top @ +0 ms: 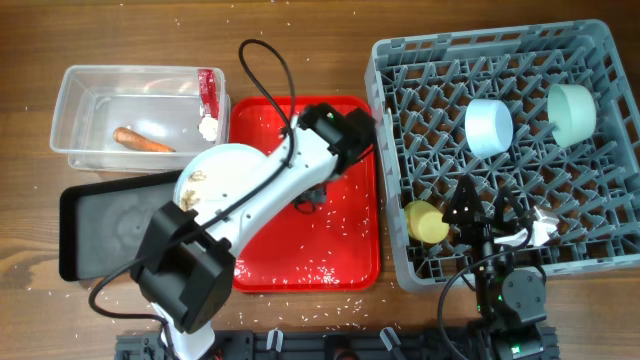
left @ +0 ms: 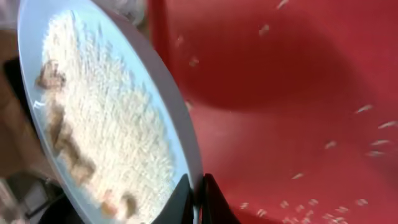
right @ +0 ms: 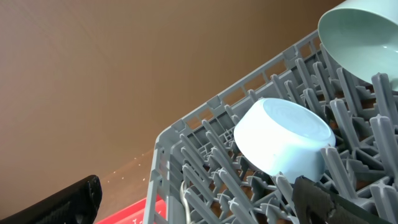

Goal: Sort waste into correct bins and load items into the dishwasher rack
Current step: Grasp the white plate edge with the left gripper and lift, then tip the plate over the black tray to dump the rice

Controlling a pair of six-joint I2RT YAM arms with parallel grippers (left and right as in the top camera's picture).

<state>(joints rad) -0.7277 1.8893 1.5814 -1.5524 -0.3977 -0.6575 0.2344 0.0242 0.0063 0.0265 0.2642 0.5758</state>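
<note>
My left gripper (left: 196, 202) is shut on the rim of the pale round plate (left: 106, 118), which is tilted and carries white rice and tan scraps (left: 53, 74). From overhead the plate (top: 215, 170) sits between the black tray (top: 100, 225) and the red tray, partly under my left arm. The clear tub (top: 85, 100) holds the carrot (top: 143, 140), with the wrapper (top: 209, 92) and white wad (top: 208, 127) at its right end. In the rack (top: 400, 90) are the blue bowl (top: 489, 127), green bowl (top: 571, 112), yellow cup (top: 428, 222) and white spoon (top: 532, 233). My right gripper (top: 480, 215) is open over the rack's front.
The red serving tray (top: 340, 240) lies between the bins and the rack, strewn with rice grains. More grains dot the wooden table. In the right wrist view the blue bowl (right: 283, 137) and green bowl (right: 360, 37) lean among the rack's pegs (right: 168, 155).
</note>
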